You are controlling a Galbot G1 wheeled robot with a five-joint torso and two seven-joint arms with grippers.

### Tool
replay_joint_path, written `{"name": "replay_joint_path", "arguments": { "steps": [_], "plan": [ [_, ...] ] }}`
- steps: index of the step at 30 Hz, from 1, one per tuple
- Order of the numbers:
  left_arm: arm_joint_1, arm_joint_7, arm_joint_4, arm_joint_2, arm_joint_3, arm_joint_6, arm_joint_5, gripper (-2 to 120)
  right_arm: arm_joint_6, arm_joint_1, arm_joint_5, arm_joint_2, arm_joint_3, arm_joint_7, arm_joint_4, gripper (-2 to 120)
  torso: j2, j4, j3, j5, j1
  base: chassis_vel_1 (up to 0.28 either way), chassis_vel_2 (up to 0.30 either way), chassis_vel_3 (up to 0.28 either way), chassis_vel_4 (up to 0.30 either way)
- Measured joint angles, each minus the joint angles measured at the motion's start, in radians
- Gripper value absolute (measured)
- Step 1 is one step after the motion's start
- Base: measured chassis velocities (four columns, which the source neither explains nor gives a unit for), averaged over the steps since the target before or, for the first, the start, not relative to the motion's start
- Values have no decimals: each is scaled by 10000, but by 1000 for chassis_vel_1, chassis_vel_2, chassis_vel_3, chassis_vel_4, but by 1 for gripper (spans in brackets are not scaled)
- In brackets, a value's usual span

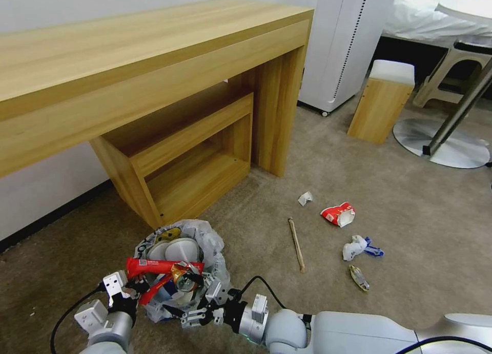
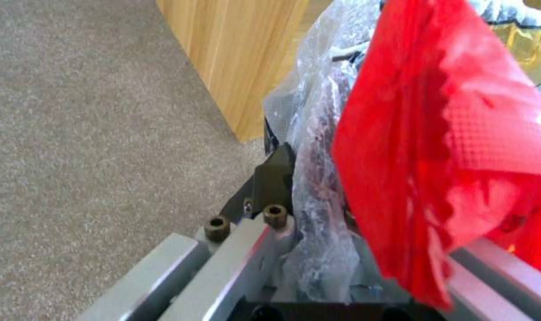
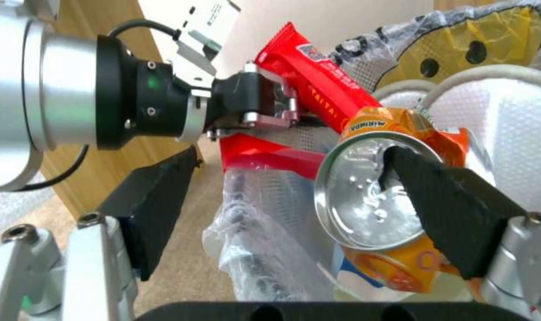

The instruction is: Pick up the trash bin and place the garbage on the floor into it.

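The trash bin (image 1: pixel 212 249), lined with a crinkly plastic bag (image 2: pixel 318 111), sits low on the floor (image 1: pixel 410 215) in front of me. It holds white slippers (image 1: pixel 177 250), red wrappers (image 1: pixel 154 265) (image 3: pixel 318 84) and a crushed orange can (image 1: pixel 185 278) (image 3: pixel 365 209). My left gripper (image 1: pixel 134 288) (image 3: pixel 264 104) is shut on the bin's left rim, bag pinched between its fingers (image 2: pixel 276 176). My right gripper (image 1: pixel 202 305) (image 3: pixel 291 178) stands open at the rim, the can resting against one finger (image 3: pixel 448 209). On the carpet lie crumpled paper (image 1: pixel 305 198), a red-white wrapper (image 1: pixel 338 214), a wooden stick (image 1: pixel 296 244), a white-blue mask (image 1: pixel 361 247) and a small wrapper (image 1: pixel 359 277).
A wooden desk (image 1: pixel 154 51) with a low shelf (image 1: pixel 195 154) stands right behind the bin. Farther right are a wooden stool (image 1: pixel 382 105), a white appliance (image 1: pixel 343 41) and a round metal chair base (image 1: pixel 443 144). Open carpet lies around the litter.
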Motion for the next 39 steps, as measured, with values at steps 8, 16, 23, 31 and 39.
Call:
{"name": "replay_joint_path", "arguments": {
  "steps": [8, 16, 23, 31, 39],
  "plan": [
    [6, 0, 3, 15, 28, -11, -5, 1, -181, -92, 414, -16, -146, 488, 35, 81, 0, 0, 0, 0, 0, 0, 0, 0, 0],
    [-69, 0, 112, 1, 98, -20, 20, 1, -886, -239, 1157, 168, -3, 1646, 763, 77, 0, 0, 0, 0, 0, 0, 0, 0, 0],
    [-71, 0, 124, -11, 120, -22, 41, 1, -1184, -371, 1651, 330, 145, 2236, 1220, 77, 0, 0, 0, -1, 0, 0, 0, 0, 0],
    [-11, 1, 139, -28, 143, -30, 87, 1, -1500, -736, 2449, 944, 627, 3420, 1514, 77, 0, 0, 0, -1, 0, 0, 0, 0, 0],
    [42, 2, 114, -53, 128, -30, 135, 1, -1613, -838, 2569, 1096, 1006, 3738, 1595, 77, 0, 0, 0, -1, 0, 0, 0, 0, 0]
  ]
}}
